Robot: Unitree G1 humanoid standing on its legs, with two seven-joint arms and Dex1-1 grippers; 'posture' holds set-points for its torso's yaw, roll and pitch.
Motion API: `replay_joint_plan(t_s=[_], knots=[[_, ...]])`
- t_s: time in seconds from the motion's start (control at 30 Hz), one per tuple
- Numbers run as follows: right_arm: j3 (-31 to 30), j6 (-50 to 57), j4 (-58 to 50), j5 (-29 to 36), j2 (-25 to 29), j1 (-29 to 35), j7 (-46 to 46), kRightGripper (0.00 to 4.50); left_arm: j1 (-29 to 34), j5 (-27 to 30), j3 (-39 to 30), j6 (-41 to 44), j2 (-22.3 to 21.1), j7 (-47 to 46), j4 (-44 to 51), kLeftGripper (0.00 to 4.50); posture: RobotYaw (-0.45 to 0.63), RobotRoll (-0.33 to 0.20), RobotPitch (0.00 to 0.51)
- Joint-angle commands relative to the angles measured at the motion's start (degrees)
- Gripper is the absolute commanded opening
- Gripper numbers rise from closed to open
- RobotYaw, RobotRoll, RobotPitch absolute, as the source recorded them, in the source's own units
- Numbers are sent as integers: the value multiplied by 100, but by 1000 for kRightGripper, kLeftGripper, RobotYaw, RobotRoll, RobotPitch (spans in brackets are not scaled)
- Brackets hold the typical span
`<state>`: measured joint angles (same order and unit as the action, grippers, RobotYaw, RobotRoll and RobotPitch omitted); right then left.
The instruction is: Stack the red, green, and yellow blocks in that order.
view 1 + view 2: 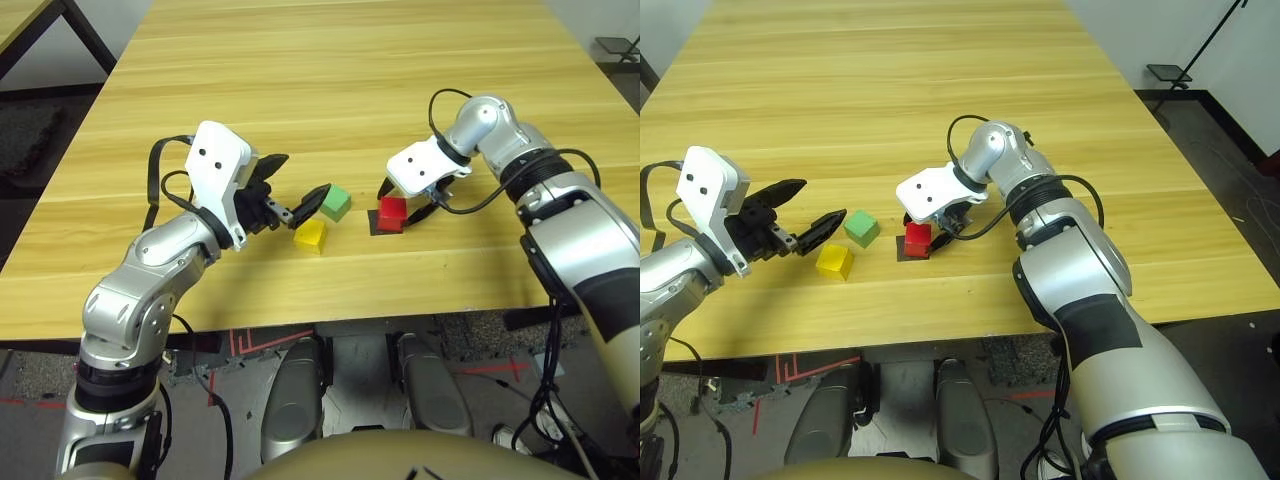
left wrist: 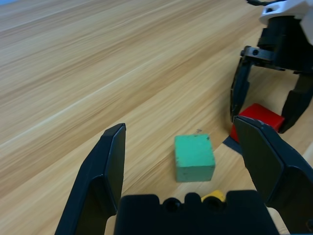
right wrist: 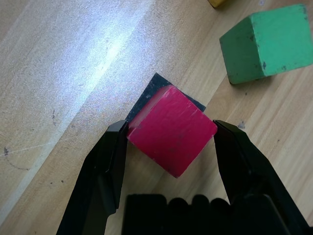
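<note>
The red block [image 1: 392, 209] sits on a flat black patch [image 1: 376, 224] right of the table's middle. My right gripper [image 3: 171, 126] is shut on it, one finger against each side. The green block [image 1: 336, 203] stands on the wood just left of the red one. The yellow block [image 1: 311, 235] lies a little nearer me and further left. My left gripper [image 1: 305, 173] hovers open to the left of the green block [image 2: 194, 157], its fingers pointing at it, with the yellow block [image 2: 213, 197] just below them. Nothing is between its fingers.
The wooden table [image 1: 330, 80] stretches far beyond the blocks. Its front edge [image 1: 300, 315] runs close below them. Another table corner [image 1: 30, 25] shows at the back left, and a black stand base [image 1: 1167, 72] sits on the floor at the right.
</note>
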<state>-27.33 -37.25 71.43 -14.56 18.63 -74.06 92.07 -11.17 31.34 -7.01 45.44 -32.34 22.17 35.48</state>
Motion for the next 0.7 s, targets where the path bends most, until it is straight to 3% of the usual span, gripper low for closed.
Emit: replay_joint_plan(t_s=[0.03, 0.2, 0.23, 0.37, 0.53, 0.7], knots=[[29, -77, 90, -118, -45, -35, 38, 2954, 85, 41, -36, 84, 36, -62, 163, 4500, 618, -254, 181], [41, -114, 113, -201, -34, -40, 23, 2954, 111, 14, -25, 42, 63, -92, 133, 4500, 611, -262, 177], [53, -134, 119, -212, -37, -41, 18, 3514, 106, 10, -17, 39, 70, -97, 124, 4500, 609, -262, 179], [123, -158, 149, -221, -53, -37, -7, 4492, 53, 3, 45, 38, 99, -101, 73, 4500, 603, -260, 176], [343, -142, 177, 86, -54, -81, 43, 4492, -22, 65, 120, 276, 45, -58, 40, 4500, 579, -244, 160], [795, 782, 194, 756, 256, -404, 43, 4492, -96, 231, 49, 615, -39, -9, 59, 4500, 559, -225, 145]])
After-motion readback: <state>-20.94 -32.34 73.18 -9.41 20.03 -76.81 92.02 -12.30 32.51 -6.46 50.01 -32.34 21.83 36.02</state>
